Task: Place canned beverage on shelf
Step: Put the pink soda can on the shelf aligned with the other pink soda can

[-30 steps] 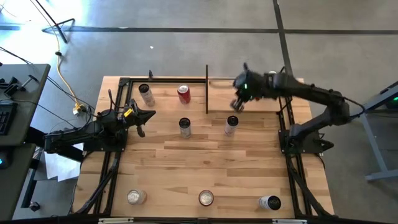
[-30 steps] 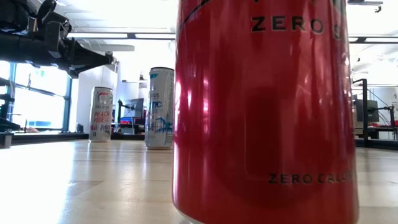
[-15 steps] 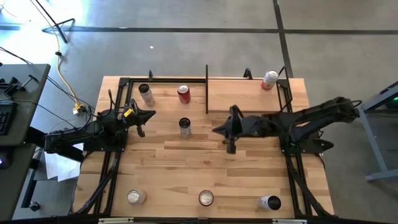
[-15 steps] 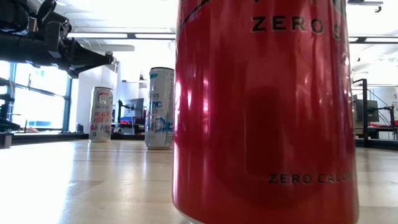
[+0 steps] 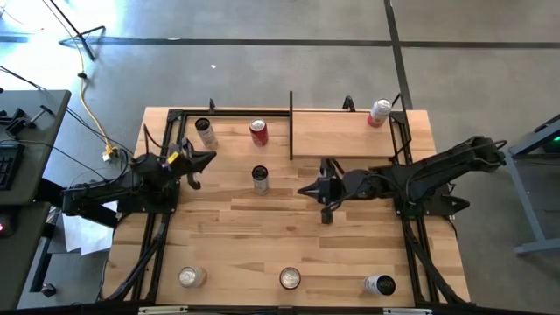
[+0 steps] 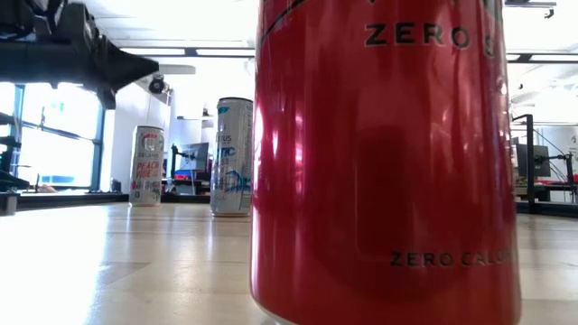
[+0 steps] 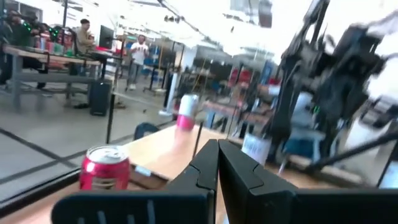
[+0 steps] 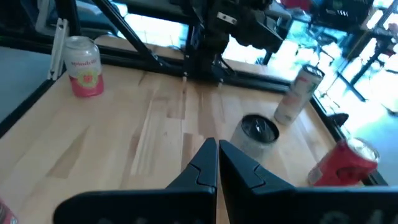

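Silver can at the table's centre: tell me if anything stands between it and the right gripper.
Nothing visible does. Only bare tabletop lies between the right gripper and the silver can; the red can stands farther back, off that line.

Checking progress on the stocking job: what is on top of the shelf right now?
One pink-and-white can stands near the shelf's far right corner. Nothing else is on it; no claw covers it.

Bright, even overhead light; soft short shadows on the bench [image 5: 262, 219]. Low view: windows blown out, glare streaks on the huge out-of-focus red can [image 6: 384, 162]. Left wrist view motion-blurred, background overexposed. Right wrist view softly blurred, glare at far side.
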Motion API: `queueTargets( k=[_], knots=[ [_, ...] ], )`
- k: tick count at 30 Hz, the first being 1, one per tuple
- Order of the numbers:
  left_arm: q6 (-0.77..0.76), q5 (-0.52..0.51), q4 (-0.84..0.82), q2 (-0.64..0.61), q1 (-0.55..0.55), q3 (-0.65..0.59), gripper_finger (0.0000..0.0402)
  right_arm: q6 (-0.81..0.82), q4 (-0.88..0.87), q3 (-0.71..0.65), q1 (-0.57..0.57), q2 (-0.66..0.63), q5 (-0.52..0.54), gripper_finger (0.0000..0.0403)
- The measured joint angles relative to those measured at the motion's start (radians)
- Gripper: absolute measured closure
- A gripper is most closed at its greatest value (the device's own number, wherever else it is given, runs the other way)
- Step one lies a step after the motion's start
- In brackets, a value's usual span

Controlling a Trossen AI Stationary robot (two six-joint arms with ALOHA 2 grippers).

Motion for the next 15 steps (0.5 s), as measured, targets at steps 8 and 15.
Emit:
queueTargets(
  k=[8,15],
  knots=[
    [-0.05,0.11,0.029,0.014,-0.018,0.0,0.0401,-0.101,0.15,0.0,-0.082,0.0,-0.262,0.0403],
    [-0.1,0.089,-0.006,0.11,-0.087,0.081,0.0401,-0.21,0.316,-0.081,-0.105,0.0,-0.295,0.0403]
  ],
)
